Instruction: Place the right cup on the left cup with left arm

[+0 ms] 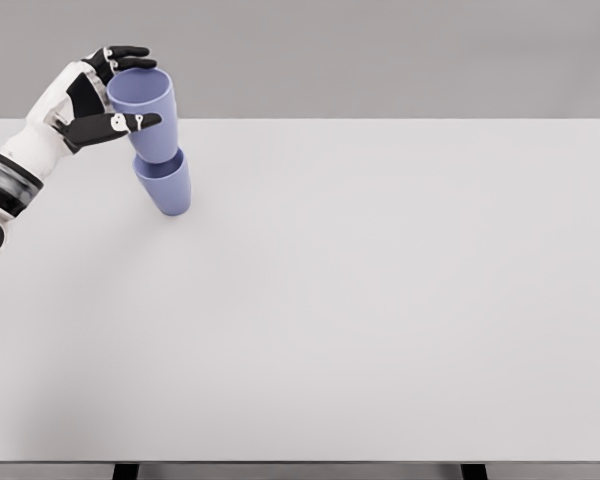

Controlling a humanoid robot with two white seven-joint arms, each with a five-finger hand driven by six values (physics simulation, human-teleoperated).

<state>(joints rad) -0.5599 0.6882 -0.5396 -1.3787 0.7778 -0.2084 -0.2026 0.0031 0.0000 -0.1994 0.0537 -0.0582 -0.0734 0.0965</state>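
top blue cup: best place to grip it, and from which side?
Grip the upper cup on its wall just under the rim, coming from the left. Its base is to sit in the lower cup, so only the wider top will stay free. The left hand already wraps it there.

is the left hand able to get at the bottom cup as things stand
Probably not directly: the left hand is wrapped around the upper cup, which is held just above the bottom cup and blocks its opening.

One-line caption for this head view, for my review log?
Left hand grips the upper lavender plastic cup, held over the lower lavender plastic cup on the white table.
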